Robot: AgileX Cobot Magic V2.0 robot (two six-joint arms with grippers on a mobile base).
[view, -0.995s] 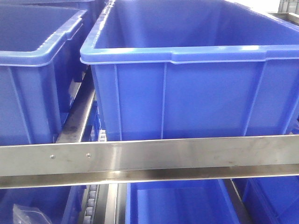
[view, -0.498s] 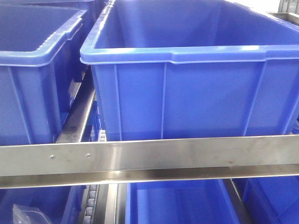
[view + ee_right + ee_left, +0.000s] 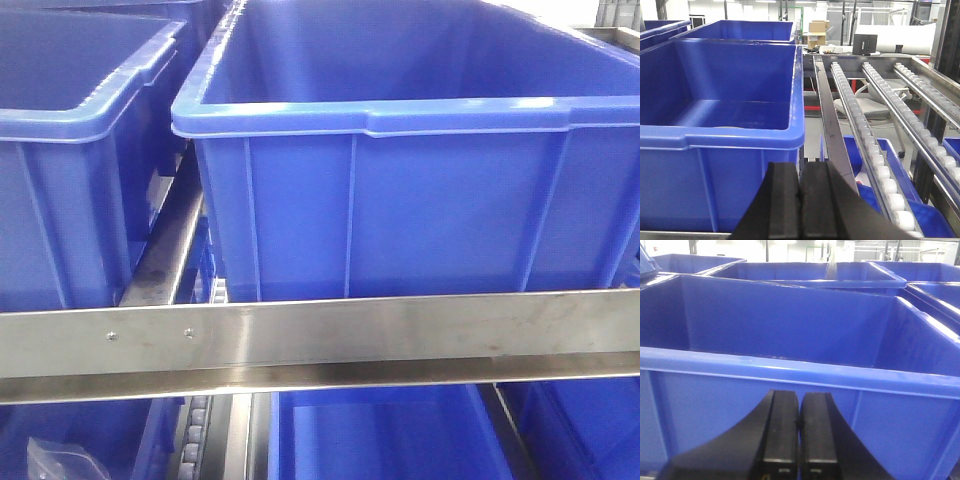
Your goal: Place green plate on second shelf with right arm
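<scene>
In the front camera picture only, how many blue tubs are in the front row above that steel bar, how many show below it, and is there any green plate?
Rectangular blue plastic tubs above the bar, front row: 2
Blue plastic tubs below the bar: 3
Flat steel bar: 1
Green plates: 0
Total: 6

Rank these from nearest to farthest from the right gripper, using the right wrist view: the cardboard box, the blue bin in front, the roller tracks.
1. Blue bin: just ahead of the shut right gripper, to the left.
2. Roller tracks: to the right, running away from the gripper.
3. Cardboard box: far background, beyond the rack.
</scene>
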